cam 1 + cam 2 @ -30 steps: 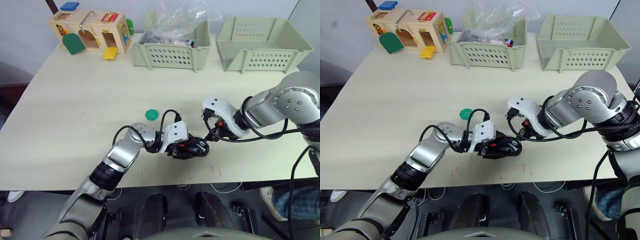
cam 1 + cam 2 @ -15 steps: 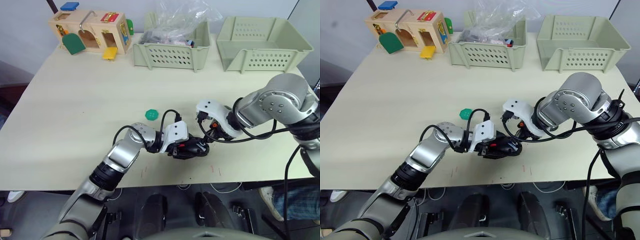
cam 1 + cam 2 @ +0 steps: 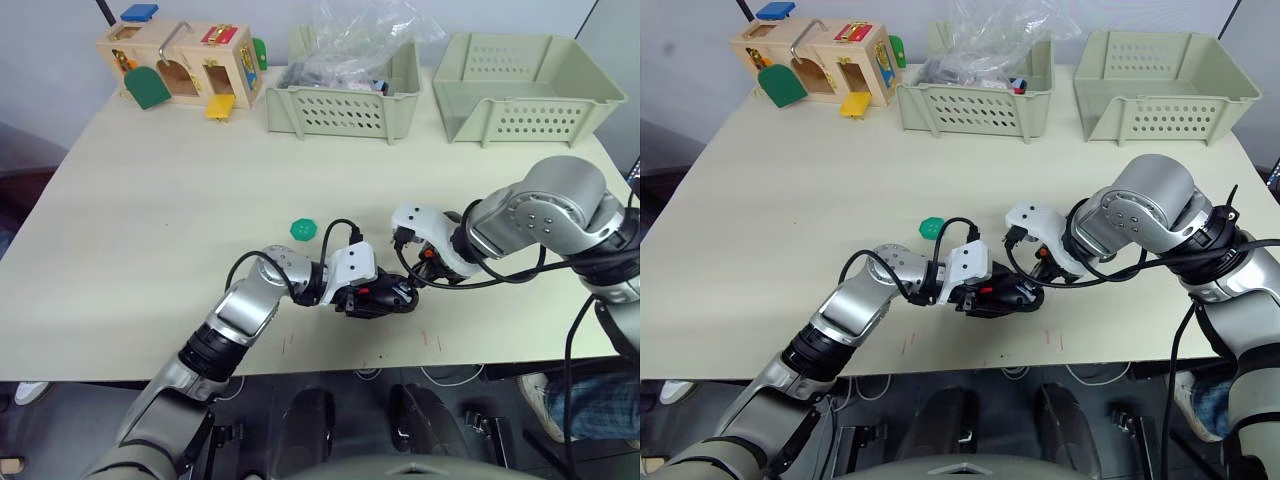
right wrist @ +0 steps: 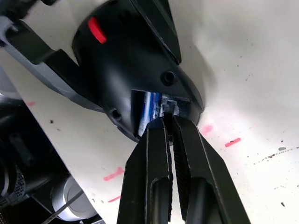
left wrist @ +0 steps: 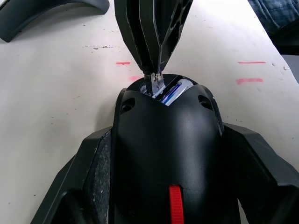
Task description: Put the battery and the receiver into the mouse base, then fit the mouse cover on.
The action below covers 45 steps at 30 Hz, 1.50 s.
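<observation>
Your left gripper (image 5: 163, 196) is closed on the mouse base (image 5: 168, 154), one finger on each side, holding it down on the table (image 3: 150, 220) near the front edge. In the head view the base sits at about 6 o'clock on the table. The battery (image 5: 172, 90) already lies in its slot at the open end of the base; you can see a blue and silver strip there.

Your right gripper (image 4: 168, 116) comes in from 3 o'clock. Its fingers are pinched nearly together on a tiny silver-ended piece, which I think is the receiver (image 4: 167, 105). The tip sits right at the little pocket just beside the battery.

To do this step well:
- Keep the left grip tight so the base cannot slide or tip.
- Line the small piece up straight with its pocket, not slanted.
- Push slowly. If it sticks, back off a bit and try again. Do not push hard.
- Do not bump the battery, or it may pop up.
- Let go only when the piece sits flat inside. Then pull the fingers straight back out.

The green disc (image 3: 303, 229) at 11 o'clock from the base is not part of this job. Leave it alone. A black curved piece (image 5: 51, 14) lies on the table beyond the base in the left wrist view. It may be the mouse cover, but I cannot tell for sure.
</observation>
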Tool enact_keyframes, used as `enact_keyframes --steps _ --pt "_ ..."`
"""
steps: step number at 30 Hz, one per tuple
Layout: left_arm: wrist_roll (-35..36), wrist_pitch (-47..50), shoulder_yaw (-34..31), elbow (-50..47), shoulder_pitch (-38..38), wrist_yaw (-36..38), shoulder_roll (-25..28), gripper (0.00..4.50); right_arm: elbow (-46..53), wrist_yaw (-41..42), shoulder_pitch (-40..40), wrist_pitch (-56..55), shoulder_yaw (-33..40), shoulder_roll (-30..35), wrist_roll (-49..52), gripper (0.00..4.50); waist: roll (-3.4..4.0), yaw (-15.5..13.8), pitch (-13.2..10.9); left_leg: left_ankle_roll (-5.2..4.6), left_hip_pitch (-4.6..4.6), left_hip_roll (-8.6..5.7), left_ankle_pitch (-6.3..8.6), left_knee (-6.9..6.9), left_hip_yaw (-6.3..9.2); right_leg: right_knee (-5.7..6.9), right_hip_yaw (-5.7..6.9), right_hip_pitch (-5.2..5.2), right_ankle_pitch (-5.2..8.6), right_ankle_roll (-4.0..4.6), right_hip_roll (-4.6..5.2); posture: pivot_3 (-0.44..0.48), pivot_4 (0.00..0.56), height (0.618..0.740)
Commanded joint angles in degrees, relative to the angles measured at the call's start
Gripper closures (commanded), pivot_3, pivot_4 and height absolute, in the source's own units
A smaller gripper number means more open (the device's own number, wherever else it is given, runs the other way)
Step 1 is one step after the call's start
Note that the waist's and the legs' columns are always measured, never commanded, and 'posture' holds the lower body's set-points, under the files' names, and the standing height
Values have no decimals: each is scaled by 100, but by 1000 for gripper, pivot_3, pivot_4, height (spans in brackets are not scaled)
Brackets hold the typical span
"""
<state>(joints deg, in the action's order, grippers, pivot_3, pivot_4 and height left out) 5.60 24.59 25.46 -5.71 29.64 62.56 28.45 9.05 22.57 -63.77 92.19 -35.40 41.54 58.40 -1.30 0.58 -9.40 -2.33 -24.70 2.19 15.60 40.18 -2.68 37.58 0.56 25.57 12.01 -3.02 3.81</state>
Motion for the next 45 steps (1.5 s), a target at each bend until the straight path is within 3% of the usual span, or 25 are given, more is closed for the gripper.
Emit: enact_keyframes --steps 1,45 --pt "-19 -28 21 -278 30 -7 0 1633 131 118 29 31 41 -8 -175 4500 0 0 0 0 0 0 0 0 1 0 0 0 0 0 0 0 150 740" --pt "-22 -38 31 -270 -25 -75 -13 1633 586 402 109 31 -251 -107 -411 4500 1 9 2 0 4 0 0 0 1 1 0 -1 0 0 -1 0 150 740"
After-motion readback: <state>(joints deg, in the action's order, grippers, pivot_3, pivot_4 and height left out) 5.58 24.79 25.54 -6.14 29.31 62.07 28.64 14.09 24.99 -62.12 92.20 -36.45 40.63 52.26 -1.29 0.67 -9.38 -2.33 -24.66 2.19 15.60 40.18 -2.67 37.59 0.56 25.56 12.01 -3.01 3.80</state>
